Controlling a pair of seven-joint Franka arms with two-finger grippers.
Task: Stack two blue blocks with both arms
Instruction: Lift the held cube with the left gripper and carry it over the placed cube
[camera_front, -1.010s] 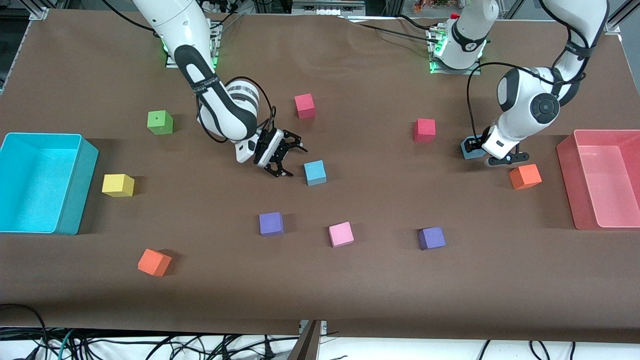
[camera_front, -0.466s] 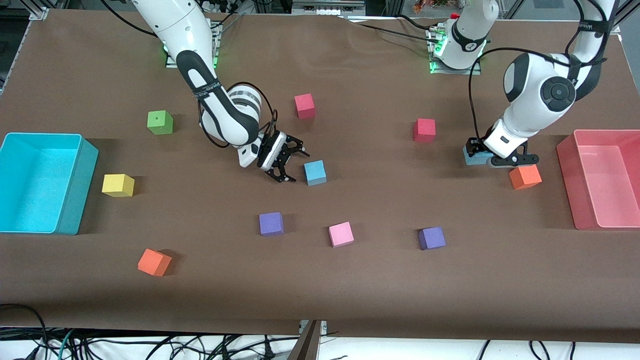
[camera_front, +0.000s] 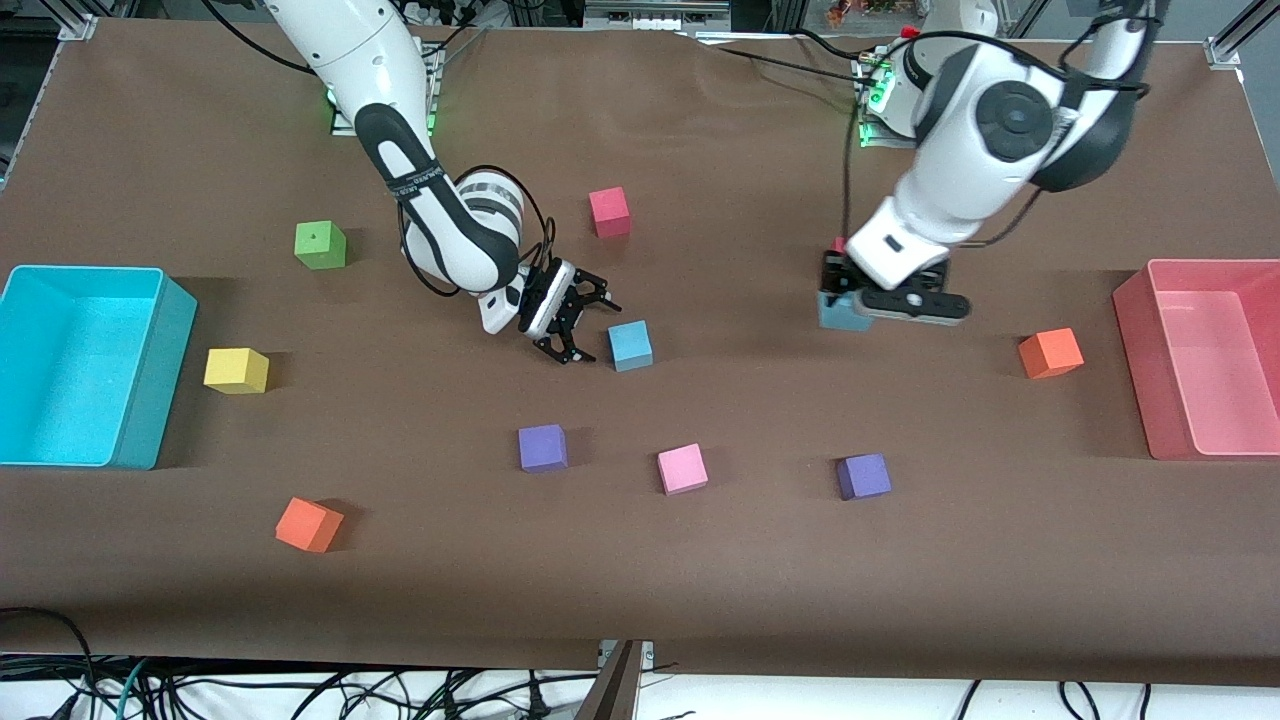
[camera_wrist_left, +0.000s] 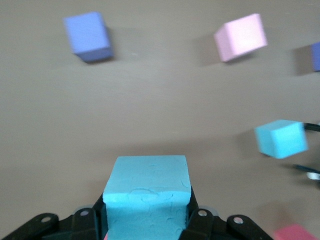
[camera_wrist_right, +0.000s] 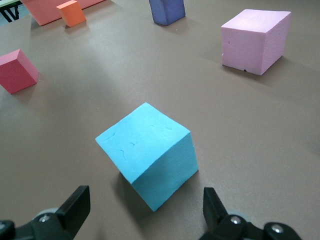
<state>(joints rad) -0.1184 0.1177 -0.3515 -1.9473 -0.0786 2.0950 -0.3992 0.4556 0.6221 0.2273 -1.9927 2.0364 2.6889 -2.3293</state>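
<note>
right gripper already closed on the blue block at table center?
No: in the right wrist view the right gripper stands open, its fingers apart from the blue block, which sits on the table.

The right gripper (camera_front: 578, 322) is low, its jaws wide, just beside a blue block (camera_front: 630, 345) on the table; bare table lies on both sides of that block. The left gripper (camera_front: 868, 303) carries the other blue block (camera_front: 838, 312) in the air. Between the two grippers the table is bare but for the blue block beside the right one. Under the left gripper a red block (camera_front: 838, 244) is partly hidden.
</note>
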